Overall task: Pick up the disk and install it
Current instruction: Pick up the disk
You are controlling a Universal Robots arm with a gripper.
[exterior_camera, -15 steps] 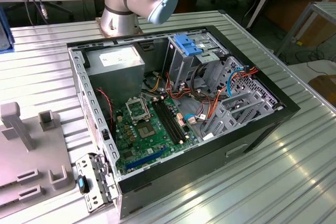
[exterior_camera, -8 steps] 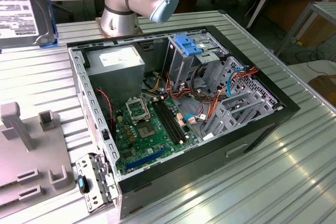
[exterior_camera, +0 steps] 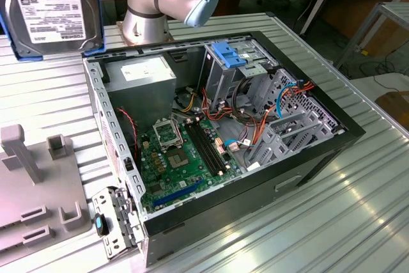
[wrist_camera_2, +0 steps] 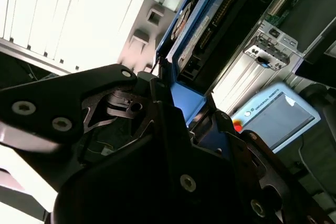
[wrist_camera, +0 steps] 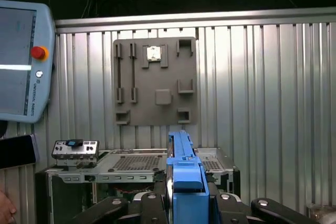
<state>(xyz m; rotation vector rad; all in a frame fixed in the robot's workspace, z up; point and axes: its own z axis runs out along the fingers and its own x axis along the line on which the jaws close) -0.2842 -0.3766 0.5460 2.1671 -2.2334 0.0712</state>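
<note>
The disk [exterior_camera: 51, 7], dark metal with a large white label and a blue carrier frame, hangs in the air at the exterior view's upper left, well above the table and left of the open computer case [exterior_camera: 323, 151]. In the first wrist view its blue frame edge [wrist_camera: 184, 174] stands on end between the black fingers of my gripper [wrist_camera: 185, 205]. The second wrist view shows the gripper [wrist_camera_2: 181, 103] shut on the blue frame [wrist_camera_2: 186, 95], with the disk's dark connector edge [wrist_camera_2: 218, 17] beyond it.
Inside the case are a metal drive cage with a blue latch [exterior_camera: 227, 52], a grey power-supply box [exterior_camera: 140, 71], the motherboard and loose cables. A grey fixture plate [exterior_camera: 32, 202] lies left of the case. A teach pendant [wrist_camera: 23, 59] and part of a hand [wrist_camera: 5, 208] sit nearby.
</note>
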